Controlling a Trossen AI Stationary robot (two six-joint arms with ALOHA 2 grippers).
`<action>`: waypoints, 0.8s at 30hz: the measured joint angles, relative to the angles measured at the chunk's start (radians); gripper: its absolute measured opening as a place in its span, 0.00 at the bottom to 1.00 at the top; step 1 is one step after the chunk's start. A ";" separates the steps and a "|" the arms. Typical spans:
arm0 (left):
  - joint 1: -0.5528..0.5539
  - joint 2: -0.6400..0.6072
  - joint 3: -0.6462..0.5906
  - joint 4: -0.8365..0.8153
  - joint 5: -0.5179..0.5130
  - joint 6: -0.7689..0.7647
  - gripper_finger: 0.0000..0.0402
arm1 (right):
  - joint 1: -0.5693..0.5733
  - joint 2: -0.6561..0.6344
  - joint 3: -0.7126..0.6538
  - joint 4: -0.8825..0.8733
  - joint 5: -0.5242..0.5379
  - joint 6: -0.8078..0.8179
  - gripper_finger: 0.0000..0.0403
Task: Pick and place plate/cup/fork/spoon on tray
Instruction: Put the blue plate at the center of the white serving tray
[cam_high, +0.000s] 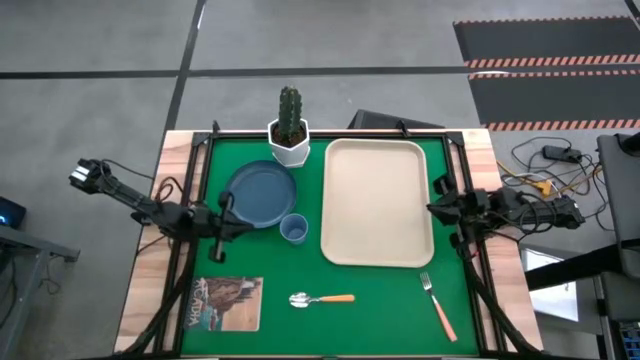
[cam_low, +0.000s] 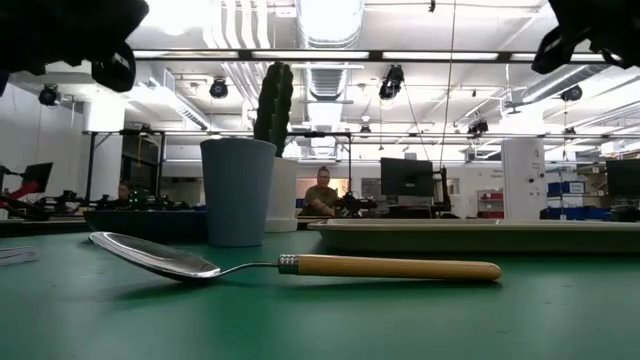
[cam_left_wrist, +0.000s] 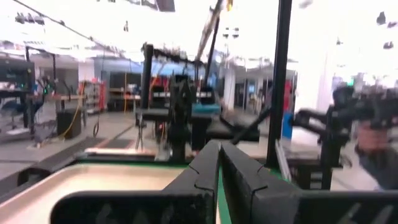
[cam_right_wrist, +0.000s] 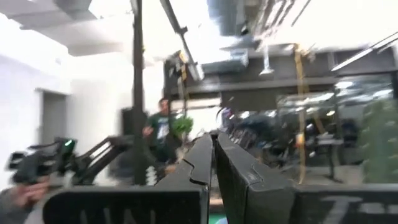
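Note:
The slate-blue plate (cam_high: 262, 192) lies on the green mat at the left, with the light-blue cup (cam_high: 293, 229) standing just off its near right rim; the cup also shows in the low view (cam_low: 238, 190). The cream tray (cam_high: 377, 201) lies at the right. The spoon (cam_high: 322, 299) lies near the front edge, bowl toward the left, and fills the low view (cam_low: 300, 264). The fork (cam_high: 437, 305) lies at the front right. My left gripper (cam_high: 226, 212) is shut and empty, raised at the plate's left. My right gripper (cam_high: 437, 205) is shut and empty, raised at the tray's right edge.
A cactus in a white hexagonal pot (cam_high: 289, 130) stands at the far edge between plate and tray. A picture booklet (cam_high: 225, 303) lies at the front left corner. A person (cam_low: 320, 192) sits in the room beyond the table. Bare mat lies between spoon and fork.

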 joint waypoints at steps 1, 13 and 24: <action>0.000 0.000 0.001 0.007 0.000 0.000 0.00 | 0.000 0.000 0.000 0.005 0.016 -0.008 0.03; 0.000 0.001 0.001 0.097 0.000 0.000 0.00 | 0.000 0.005 0.025 0.060 0.019 -0.038 0.03; 0.001 0.028 0.006 0.288 -0.007 -0.079 0.00 | 0.000 0.004 0.121 0.062 -0.133 -0.060 0.03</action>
